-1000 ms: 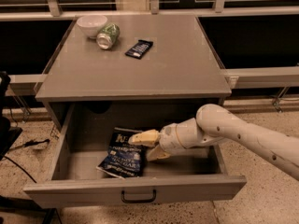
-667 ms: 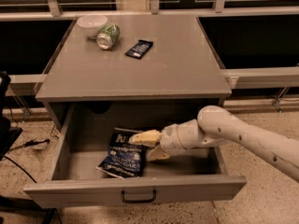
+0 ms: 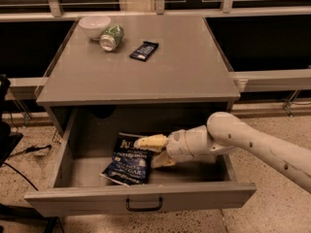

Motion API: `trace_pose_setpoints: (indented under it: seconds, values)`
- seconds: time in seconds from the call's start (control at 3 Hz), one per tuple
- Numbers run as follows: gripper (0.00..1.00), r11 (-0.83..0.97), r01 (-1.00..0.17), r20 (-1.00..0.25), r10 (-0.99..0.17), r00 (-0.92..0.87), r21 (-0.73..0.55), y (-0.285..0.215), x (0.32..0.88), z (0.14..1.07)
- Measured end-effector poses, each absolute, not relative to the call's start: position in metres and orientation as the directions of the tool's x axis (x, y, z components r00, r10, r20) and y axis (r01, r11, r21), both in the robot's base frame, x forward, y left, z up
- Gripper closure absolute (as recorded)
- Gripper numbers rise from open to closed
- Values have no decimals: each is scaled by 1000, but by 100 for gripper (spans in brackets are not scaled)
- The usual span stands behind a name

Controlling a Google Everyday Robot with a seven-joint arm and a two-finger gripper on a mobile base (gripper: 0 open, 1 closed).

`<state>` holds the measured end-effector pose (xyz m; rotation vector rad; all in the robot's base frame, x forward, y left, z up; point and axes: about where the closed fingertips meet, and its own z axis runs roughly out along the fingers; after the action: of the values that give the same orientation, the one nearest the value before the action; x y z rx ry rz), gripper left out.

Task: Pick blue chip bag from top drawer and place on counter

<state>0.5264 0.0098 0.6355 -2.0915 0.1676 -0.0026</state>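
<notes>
The top drawer [image 3: 141, 203] is pulled open below the counter [image 3: 146, 76]. The blue chip bag [image 3: 125, 161] lies flat on the drawer floor, left of centre, white lettering up. My gripper [image 3: 151, 152] reaches into the drawer from the right, its arm coming over the right side. Its two pale fingers are spread apart, the upper one over the bag's top right edge, the lower one just beside the bag's right side. It holds nothing.
On the counter's back left stand a white bowl [image 3: 94, 25], a green can [image 3: 111, 37] on its side and a small dark snack bar wrapper [image 3: 144, 50]. Window rails run behind the cabinet. Cables lie on the floor at left.
</notes>
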Motion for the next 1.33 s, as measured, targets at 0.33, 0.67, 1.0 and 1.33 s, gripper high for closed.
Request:
trace_pose_setpoints:
  seconds: [0.33, 0.67, 1.0, 1.33]
  values:
    - [30, -451, -127, -79, -123, 989, -883, 14, 528, 641]
    - [30, -428, -120, -77, -118, 990, -896, 19, 528, 649]
    - [31, -411, -112, -72, -111, 991, -905, 24, 529, 658]
    - [33, -410, -110, -71, -109, 991, -906, 25, 529, 659]
